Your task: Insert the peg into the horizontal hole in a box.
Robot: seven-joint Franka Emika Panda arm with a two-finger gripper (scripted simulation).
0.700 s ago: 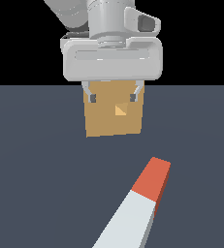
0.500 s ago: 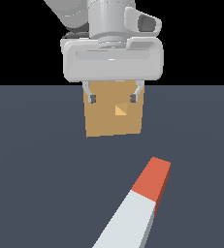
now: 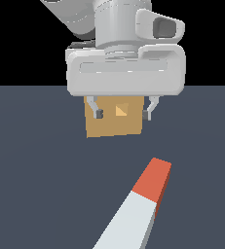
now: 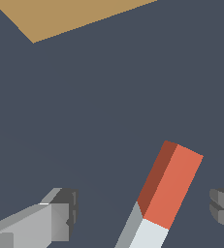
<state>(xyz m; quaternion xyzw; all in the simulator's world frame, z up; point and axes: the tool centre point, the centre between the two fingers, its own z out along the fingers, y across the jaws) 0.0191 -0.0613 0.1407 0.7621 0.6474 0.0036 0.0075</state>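
Spread wide and holding nothing: white two-fingered gripper [image 3: 123, 114], hanging above the dark grey floor [image 3: 36, 185], dark fingertips [image 3: 99, 114] apart. Behind it, flat-faced tan-orange square box [image 3: 114, 127], small square hole [image 3: 121, 110] showing between the fingers. Toward the exterior view's right, well short of the box: long white square-section peg [image 3: 133, 219] flat on the floor, red-orange end toward the box.

You have the peg [image 3: 142, 206] lying on the floor [image 3: 36, 185] nearest the exterior camera, the box [image 3: 114, 122] well behind it, and the gripper [image 3: 124, 115] (empty) hanging before the box.
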